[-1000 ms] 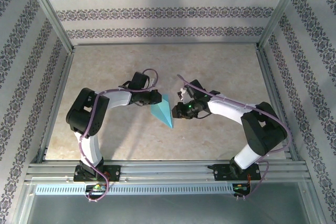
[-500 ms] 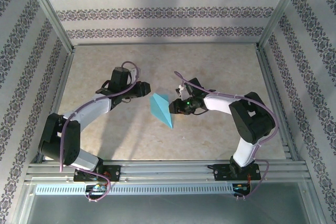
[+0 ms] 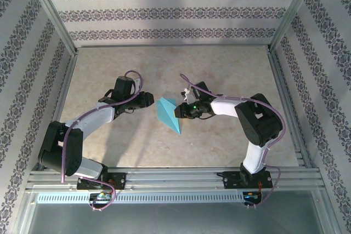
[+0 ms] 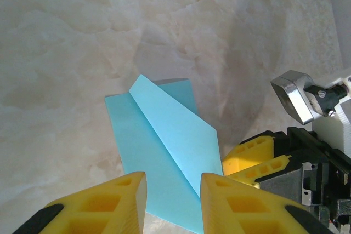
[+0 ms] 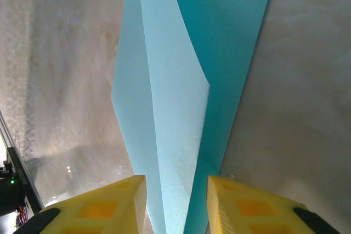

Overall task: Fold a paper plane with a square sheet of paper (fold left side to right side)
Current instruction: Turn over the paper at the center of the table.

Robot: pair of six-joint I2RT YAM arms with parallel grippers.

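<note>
From above, the paper plane [image 3: 169,114] lies mid-counter [image 3: 219,75] as a narrow cyan dart, its tip toward the arms' bases. The left tool [image 3: 148,99] stands a little off the plane's left side, apart from it. The right tool [image 3: 178,112] sits right at its right edge. Banded, patterned walls [image 3: 175,15] close in three sides, and metal frame rails [image 3: 175,179] run along the near edge.

From the left wrist, the left tool's fingers stand narrowly apart and hold nothing. The paper plane [image 4: 164,135] lies flat beyond them, one long diagonal flap folded over it. The right tool's yellow fingers [image 4: 252,157] show just beside its far edge.

From the right wrist, the right tool [image 5: 175,182] is partly spread, and the pale flap runs down into the gap. We cannot tell whether a finger touches the paper, but such a gap cannot be pinching a thin sheet.

We judge the danger to be sliding. The pale marbled counter [image 5: 307,108] looks smooth and nothing pins the paper, so a sideways nudge could skew it. Closing on the loose flap could crumple it or set a crooked crease.
</note>
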